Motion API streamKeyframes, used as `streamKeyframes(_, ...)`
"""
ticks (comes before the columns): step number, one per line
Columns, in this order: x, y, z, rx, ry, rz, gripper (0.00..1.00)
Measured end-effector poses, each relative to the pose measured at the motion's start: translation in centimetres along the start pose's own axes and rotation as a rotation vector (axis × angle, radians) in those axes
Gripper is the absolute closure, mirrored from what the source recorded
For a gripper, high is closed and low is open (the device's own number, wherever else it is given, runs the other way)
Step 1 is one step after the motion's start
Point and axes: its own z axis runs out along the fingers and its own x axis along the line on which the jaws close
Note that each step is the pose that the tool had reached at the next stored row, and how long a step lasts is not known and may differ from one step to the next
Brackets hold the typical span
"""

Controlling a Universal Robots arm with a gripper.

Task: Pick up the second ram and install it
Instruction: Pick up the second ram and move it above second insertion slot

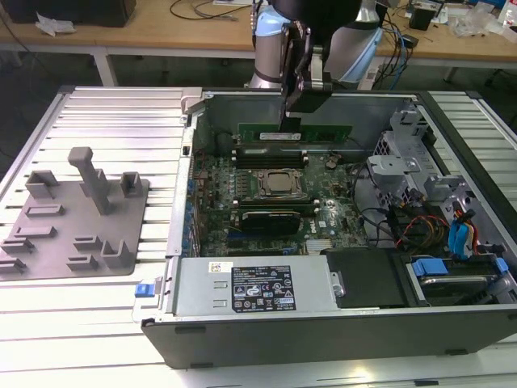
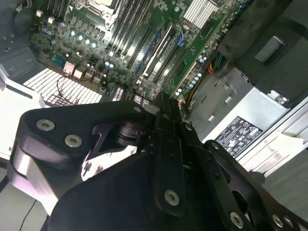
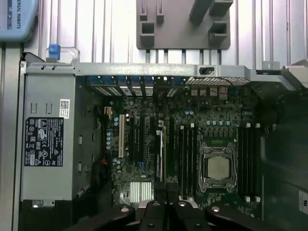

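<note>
While gripper (image 1: pixel 292 121) clamps second ram (image 1: pixel 331 130) | its middle hidden | above motherboard (image 1: pixel 329 213)

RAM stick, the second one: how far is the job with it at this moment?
Pick-up looks done: the pincer grips the green RAM stick by its top edge, lifted over the open computer case. It hangs above the memory slots beside the processor. Left: it is not yet seated in a slot.

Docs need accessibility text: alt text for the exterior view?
The gripper holds the second ram level above the motherboard of an open computer case. A grey fixture lies on the table at the exterior view's left.
</note>
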Motion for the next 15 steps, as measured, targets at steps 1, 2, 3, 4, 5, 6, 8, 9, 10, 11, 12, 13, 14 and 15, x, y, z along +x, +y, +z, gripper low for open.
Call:
streamKeyframes(1,-0.01,-0.01,0.13,0.0000,-0.0004,0.000,0.91)
streamKeyframes(2,-0.08,-0.02,0.42,0.0001,-0.0014,0.000,0.91)
streamKeyframes(3,-0.19,-0.03,0.59,0.0001,-0.0017,0.000,0.91)
streamKeyframes(4,-0.36,-0.04,0.80,0.0001,-0.0018,0.000,0.91)
streamKeyframes(5,-0.53,-0.06,1.01,0.0000,-0.0019,0.000,0.91)
streamKeyframes(6,-0.76,-0.08,1.27,0.0001,-0.0019,0.000,0.91)
streamKeyframes(8,-1.00,-0.10,1.59,0.0001,-0.0021,0.000,0.91)
streamKeyframes(9,-1.19,-0.11,1.83,0.0001,-0.0021,0.000,0.91)
streamKeyframes(10,-1.30,-0.12,1.94,0.0001,-0.0021,0.000,0.91)
streamKeyframes(11,-1.38,-0.12,2.02,0.0001,-0.0022,0.000,0.91)
streamKeyframes(12,-1.55,-0.13,2.14,0.0001,-0.0023,0.000,0.91)
streamKeyframes(13,-1.65,-0.14,2.20,0.0001,-0.0023,0.000,0.91)
streamKeyframes(14,-1.82,-0.15,2.30,0.0001,-0.0023,0.000,0.91)
streamKeyframes(15,-1.97,-0.15,2.38,0.0001,-0.0026,0.000,0.91)
